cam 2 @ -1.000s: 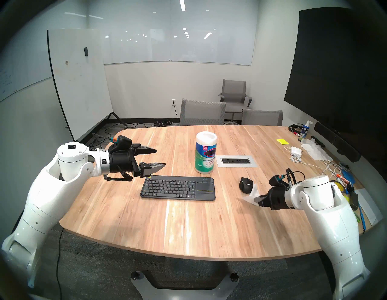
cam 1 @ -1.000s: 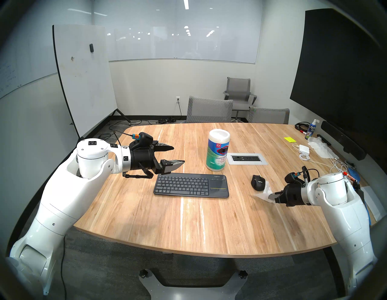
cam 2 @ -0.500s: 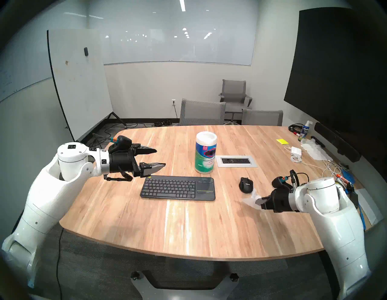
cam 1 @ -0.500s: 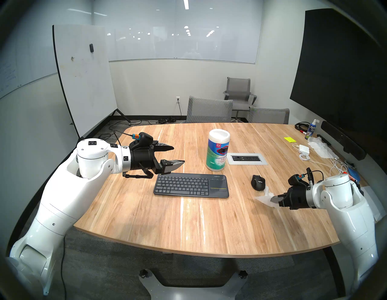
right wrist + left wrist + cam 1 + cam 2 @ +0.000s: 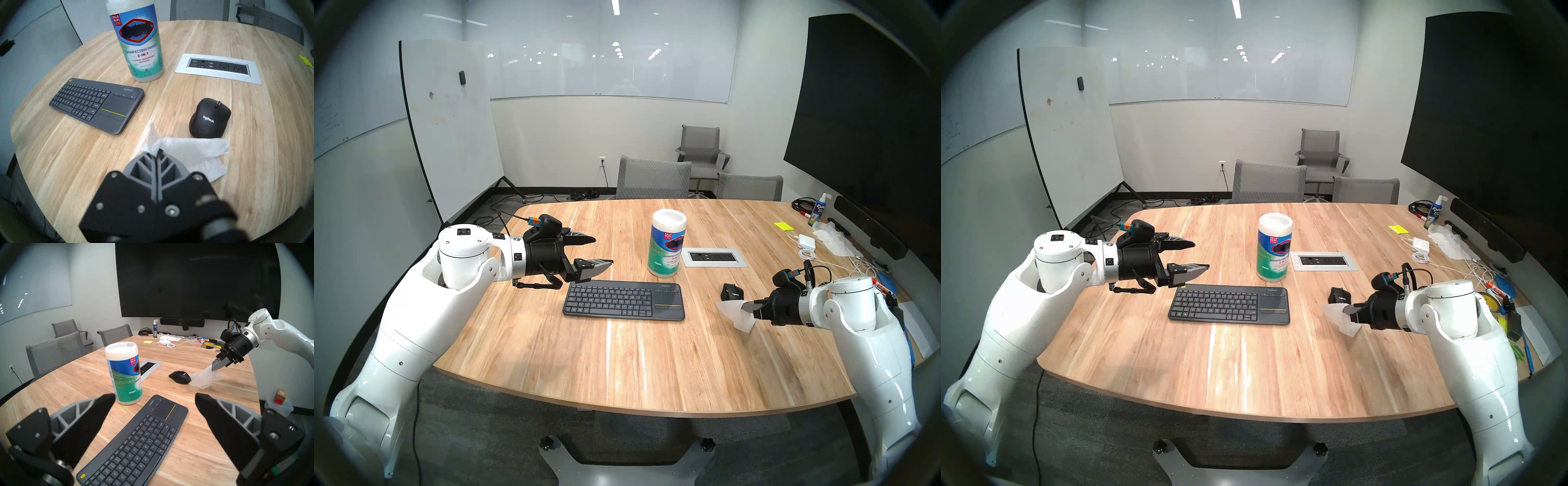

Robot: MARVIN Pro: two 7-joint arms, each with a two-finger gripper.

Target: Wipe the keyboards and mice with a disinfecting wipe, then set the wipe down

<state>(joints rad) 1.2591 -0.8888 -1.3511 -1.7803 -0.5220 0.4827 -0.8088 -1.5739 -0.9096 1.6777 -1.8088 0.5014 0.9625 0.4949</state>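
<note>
A meeting room with pale walls, glass whiteboards and grey mesh chairs surrounds a rounded wooden table of streaky light planks. Near the middle lies the keyboard, a flat dark grey slab with matte keys, a smooth touchpad and a thin yellow line. Just behind it stands a tall white canister with a glossy teal-blue label, and beside that a brushed metal outlet panel sits flush in the wood.

To the right of the keyboard rests the mouse, small, black and humped. The right gripper has its ribbed grey fingers pressed together, pinching the wipe, a thin white sheet with a soft dimpled texture. The sheet hangs crumpled from the fingertips just in front of the mouse, its edge close against the mouse's near side; I cannot tell whether they touch.

The left gripper hovers above the keyboard's left end, its black-tipped fingers spread wide and holding nothing.
</note>
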